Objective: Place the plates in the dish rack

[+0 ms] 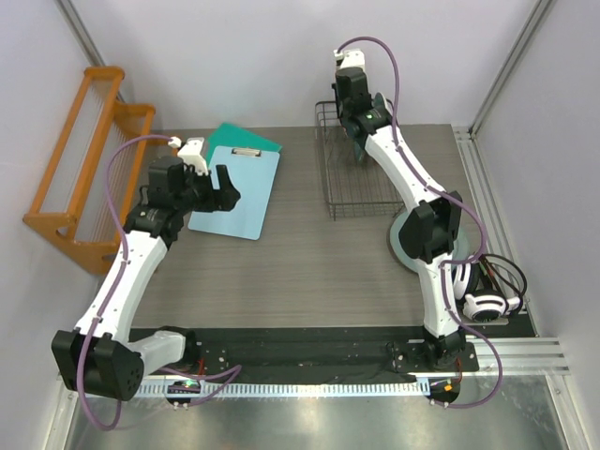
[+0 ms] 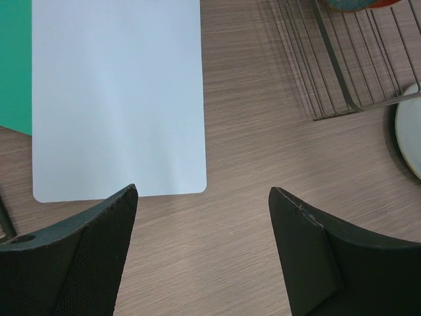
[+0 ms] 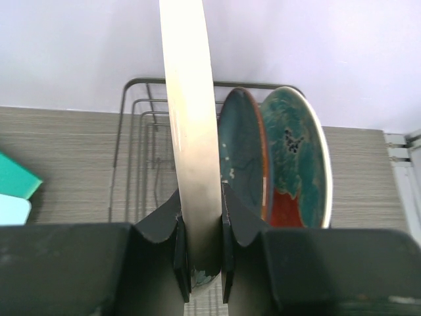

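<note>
My right gripper (image 3: pixel 200 263) is shut on the rim of a cream-edged plate (image 3: pixel 191 131), held upright and edge-on above the dish rack (image 3: pixel 135 131). To its right, a dark teal plate (image 3: pixel 242 158) and a red-and-teal floral plate (image 3: pixel 296 158) stand on edge in the rack. From above, the right gripper (image 1: pixel 361 127) hangs over the far end of the dish rack (image 1: pixel 361 202). A pale plate (image 1: pixel 401 246) lies flat on the table under the right arm. My left gripper (image 1: pixel 223 187) (image 2: pixel 204 197) hovers open and empty over the clipboard.
A light blue clipboard (image 1: pixel 236 192) (image 2: pixel 118 99) lies left of the rack on a green sheet (image 1: pixel 246 139). An orange wooden rack (image 1: pixel 84 169) stands at the far left. A corner of the wire rack (image 2: pixel 335 72) and the pale plate's rim (image 2: pixel 411 138) show in the left wrist view.
</note>
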